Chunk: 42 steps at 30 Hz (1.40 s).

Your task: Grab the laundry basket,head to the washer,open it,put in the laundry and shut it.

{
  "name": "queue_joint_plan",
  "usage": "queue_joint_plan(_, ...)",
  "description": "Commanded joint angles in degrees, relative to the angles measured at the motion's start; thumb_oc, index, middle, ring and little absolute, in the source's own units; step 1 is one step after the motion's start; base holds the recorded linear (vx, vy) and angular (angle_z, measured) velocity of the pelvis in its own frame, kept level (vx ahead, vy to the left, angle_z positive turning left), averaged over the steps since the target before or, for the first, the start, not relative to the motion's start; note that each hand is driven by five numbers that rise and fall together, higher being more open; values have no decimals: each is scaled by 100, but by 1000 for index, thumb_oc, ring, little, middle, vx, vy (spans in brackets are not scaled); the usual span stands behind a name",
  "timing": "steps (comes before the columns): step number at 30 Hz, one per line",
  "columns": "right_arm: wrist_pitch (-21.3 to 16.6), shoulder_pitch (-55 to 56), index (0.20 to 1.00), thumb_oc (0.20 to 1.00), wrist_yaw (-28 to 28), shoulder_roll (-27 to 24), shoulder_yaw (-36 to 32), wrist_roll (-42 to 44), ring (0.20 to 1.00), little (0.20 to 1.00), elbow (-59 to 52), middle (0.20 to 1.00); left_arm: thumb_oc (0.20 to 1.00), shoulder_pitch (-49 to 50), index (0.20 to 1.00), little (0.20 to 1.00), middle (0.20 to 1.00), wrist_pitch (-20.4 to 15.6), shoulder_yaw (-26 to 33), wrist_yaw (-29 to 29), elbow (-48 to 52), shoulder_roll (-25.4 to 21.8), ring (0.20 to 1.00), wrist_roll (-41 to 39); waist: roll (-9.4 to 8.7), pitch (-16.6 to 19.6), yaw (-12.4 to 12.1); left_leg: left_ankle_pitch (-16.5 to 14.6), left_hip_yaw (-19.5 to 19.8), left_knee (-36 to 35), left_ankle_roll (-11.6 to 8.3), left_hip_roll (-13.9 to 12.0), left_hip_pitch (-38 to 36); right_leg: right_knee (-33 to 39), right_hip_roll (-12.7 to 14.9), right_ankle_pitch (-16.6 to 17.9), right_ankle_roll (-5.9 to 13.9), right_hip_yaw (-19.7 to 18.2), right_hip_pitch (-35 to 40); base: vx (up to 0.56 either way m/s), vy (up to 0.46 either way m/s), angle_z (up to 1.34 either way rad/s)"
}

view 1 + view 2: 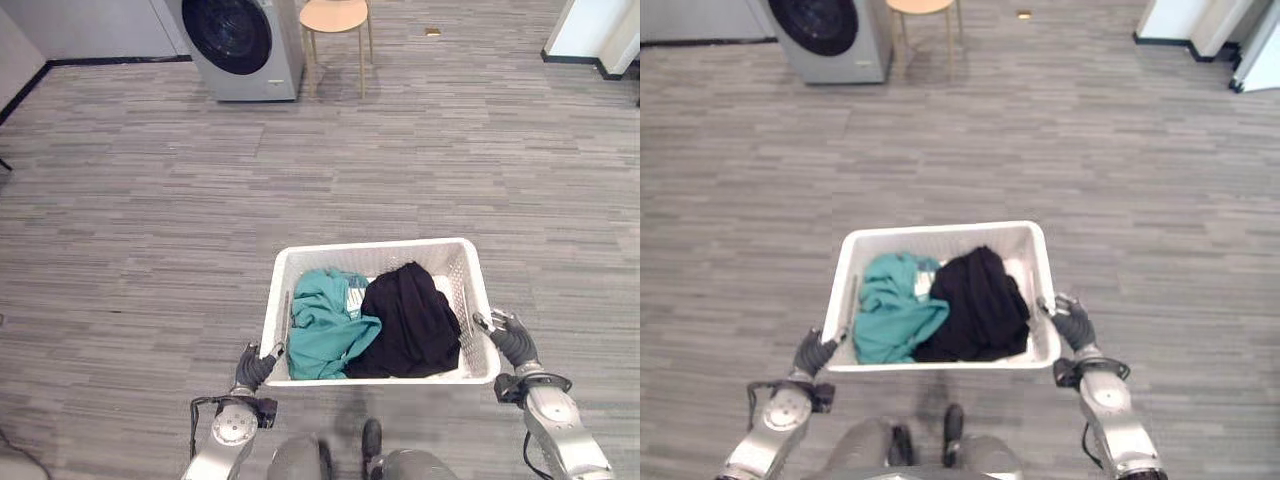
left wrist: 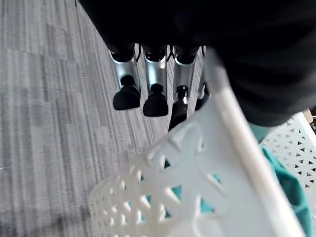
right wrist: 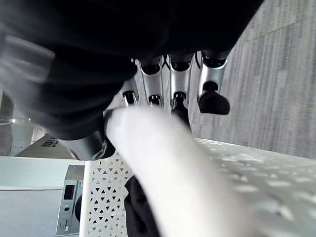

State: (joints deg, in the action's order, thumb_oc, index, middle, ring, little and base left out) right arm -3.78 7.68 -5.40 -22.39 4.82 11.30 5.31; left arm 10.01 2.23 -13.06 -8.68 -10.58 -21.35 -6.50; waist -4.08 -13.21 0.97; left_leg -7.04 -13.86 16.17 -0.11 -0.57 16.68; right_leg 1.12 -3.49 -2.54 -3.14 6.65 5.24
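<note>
Ahead of me the washer stands at the far side of the grey plank floor, its round dark door facing me and shut as far as I can see. Just beside it, on my right, is a small chair with a pale round seat and thin legs; its top is cut off by the frame edge, as is the washer's. A small brown object lies on the floor past the chair, too small for me to identify. White wall bases show at the far right corner. Between me and the washer the floor is bare.

The white laundry basket is directly in front of me, held between my two hands. Inside, a teal garment lies on the left and a black garment on the right, touching each other.

My left hand is at the basket's near-left corner, fingers curled over the rim; its wrist view shows the lattice wall close against the fingers. My right hand grips the right rim, fingers curled over the white edge.
</note>
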Motion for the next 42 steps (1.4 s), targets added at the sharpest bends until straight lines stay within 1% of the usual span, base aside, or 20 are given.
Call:
queue_joint_plan(1,-275,153,200,200,10,-176,-120,120,200,200,-428,200,200,-306,200,200,200,-737,13,402,648,72,200,-339,319,198,-218,1306,259,-1940,-401,-248,-374,-163,517,-450,709,215,165,649,79,-39)
queue_joint_plan(5,-224,117,200,200,47,-117,-76,48,200,200,-365,200,200,-158,200,200,200,-717,113,423,721,70,200,-323,251,294,-402,1573,215,-2082,-499,-426,36,-168,570,-734,776,-71,713,495,110,-69)
queue_joint_plan(8,-217,147,200,200,141,-51,-51,14,200,200,-359,200,200,-83,200,200,200,-727,145,477,740,36,200,-318,243,431,-487,1768,146,-1976,-427,-487,-113,-229,630,-901,858,-218,983,672,228,-35)
queue_joint_plan(10,-228,152,200,200,173,74,30,21,200,200,-306,200,200,-179,200,200,200,-705,60,483,643,-90,200,-281,-8,536,-515,1533,100,-1396,-237,-292,-136,-958,955,-442,1078,-293,891,726,325,16)
queue_joint_plan(12,-257,47,200,200,221,139,172,21,200,200,-321,200,200,-237,200,200,200,-714,99,413,618,-219,200,-271,-115,486,-505,1157,18,-1200,-23,-143,-291,-2025,1163,441,1288,-361,366,333,219,-19)
queue_joint_plan(13,-257,43,200,200,220,139,173,21,200,200,-320,200,200,-239,200,200,200,-714,101,413,617,-219,200,-271,-102,501,-522,1162,6,-1197,-24,-169,-269,-2023,1144,458,1284,-381,335,363,212,-86)
queue_joint_plan(14,-245,-37,200,200,276,196,288,8,200,200,-312,200,200,-260,200,200,200,-712,125,367,602,-297,200,-257,-63,413,-458,908,-33,-1244,118,-112,-645,-2653,1132,692,1189,-373,-303,378,204,-93)
queue_joint_plan(15,-225,-80,200,200,299,206,333,3,200,200,-285,200,200,-264,200,200,200,-712,150,339,577,-303,200,-264,7,385,-403,807,-17,-1350,166,-90,-927,-2729,1044,577,1127,-311,-635,379,200,-54)
queue_joint_plan(17,-214,-85,200,200,317,197,337,-6,200,200,-286,200,200,-258,200,200,200,-720,169,336,571,-305,200,-270,51,362,-359,749,7,-1437,178,-59,-1131,-2672,972,423,1104,-232,-820,354,128,34)
queue_joint_plan(18,-188,-105,200,200,330,167,329,10,200,200,-240,200,200,-243,200,200,200,-730,201,337,581,-301,200,-294,181,296,-226,640,100,-1632,164,-11,-1505,-2219,715,65,1013,2,-1273,442,133,37)
queue_joint_plan(20,-182,-116,200,200,307,158,320,24,200,200,-213,200,200,-236,200,200,200,-723,203,336,577,-282,200,-304,202,238,-148,591,176,-1694,153,44,-1680,-1984,587,18,982,36,-1452,369,52,19)
queue_joint_plan(22,-186,-59,200,200,252,159,234,70,200,200,-170,200,200,-262,200,200,200,-733,247,321,470,-178,200,-288,180,125,69,324,469,-1818,84,233,-2186,-849,371,205,1041,-84,-1705,612,-40,52)
queue_joint_plan(24,-193,-44,200,200,203,150,241,50,200,200,-109,200,200,-250,200,200,200,-691,286,247,387,-156,200,-184,205,93,119,212,538,-1795,69,228,-2325,-692,356,313,1059,-72,-1746,369,-48,83)
queue_joint_plan(27,-206,290,200,200,333,168,134,111,200,200,-232,200,200,-147,200,200,200,-773,179,428,429,-54,200,-169,174,242,163,-95,646,-1363,-78,220,-2448,-578,422,306,851,-139,-1381,362,-113,80)
queue_joint_plan(30,-232,264,200,200,234,40,0,101,200,200,-203,200,200,-198,200,200,200,-762,144,461,474,18,200,-336,157,230,180,285,571,101,-331,15,-1842,-444,539,292,691,59,-1046,285,-136,123)
queue_joint_plan(31,-221,261,200,200,167,0,-87,127,200,200,-185,200,200,-217,200,200,200,-742,140,472,444,32,200,-381,101,238,153,326,310,334,-293,-179,-1563,-318,614,181,631,162,-798,312,-88,76)
queue_joint_plan(33,-195,264,200,200,149,-14,-111,115,200,200,-185,200,200,-212,200,200,200,-718,133,504,429,31,200,-383,82,246,130,296,201,288,-254,-263,-1472,-261,649,134,621,210,-671,228,-27,28)
queue_joint_plan(35,-179,291,200,200,129,-24,-147,117,200,200,-189,200,200,-184,200,200,200,-704,141,520,403,36,200,-323,61,277,88,243,22,-168,-204,-321,-1298,-172,707,41,635,302,-494,276,52,16)
queue_joint_plan(38,-164,338,200,200,77,-63,-174,63,200,200,-168,200,200,-122,200,200,200,-668,194,482,388,74,200,-225,225,309,10,1021,-40,-1310,-416,-479,-1009,-32,626,-186,686,416,-156,307,105,18)
queue_joint_plan(42,-145,306,200,200,30,-52,-143,-9,200,200,-137,200,200,-29,200,200,200,-643,259,428,386,138,200,-220,280,285,-95,1415,38,-2034,-513,-625,-726,-53,645,-440,732,392,197,319,128,-7)
